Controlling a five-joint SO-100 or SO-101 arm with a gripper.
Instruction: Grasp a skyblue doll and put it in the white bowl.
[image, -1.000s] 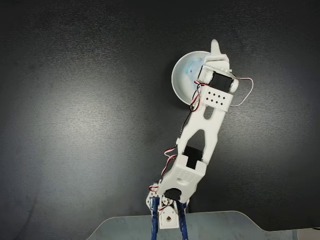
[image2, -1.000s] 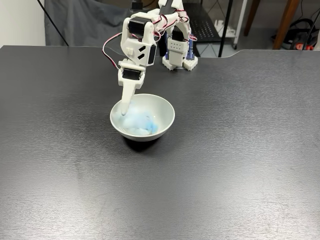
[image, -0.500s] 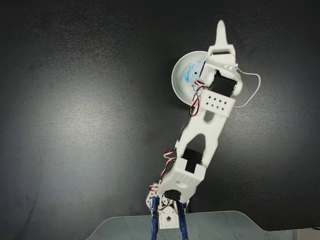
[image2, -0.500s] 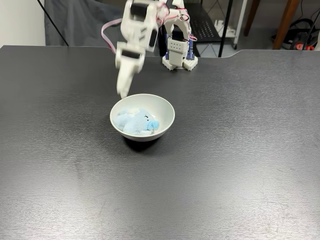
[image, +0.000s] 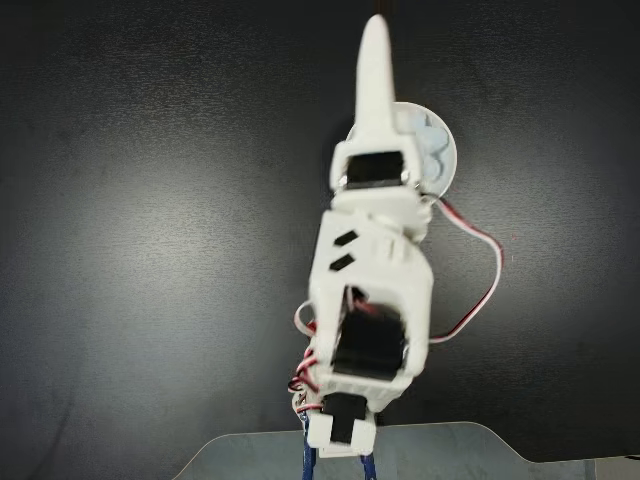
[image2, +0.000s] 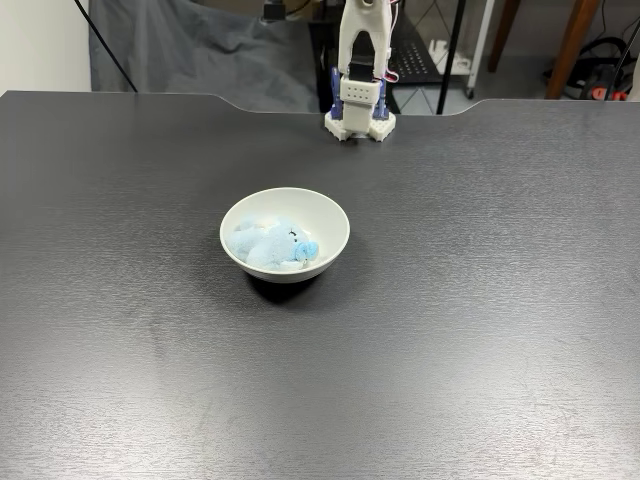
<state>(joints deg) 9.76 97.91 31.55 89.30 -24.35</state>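
A: Where did the doll lie?
B: Inside the bowl, just left of frame centre on the dark table; from above, the bowl sat at upper centre, half hidden by the arm.
A: And the claw?
B: Raised toward the top of the frame, clear of the doll; whether its jaws were parted could not be told.

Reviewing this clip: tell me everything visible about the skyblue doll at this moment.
The skyblue doll is a small fluffy light-blue plush, lying slumped inside the white bowl, resting on its smooth inside and sitting below the rim. A darker blue patch shows on its right side in a fixed view; paler fuzz sits toward the left. In a fixed view from above, the arm covers most of it. Nothing grips it.
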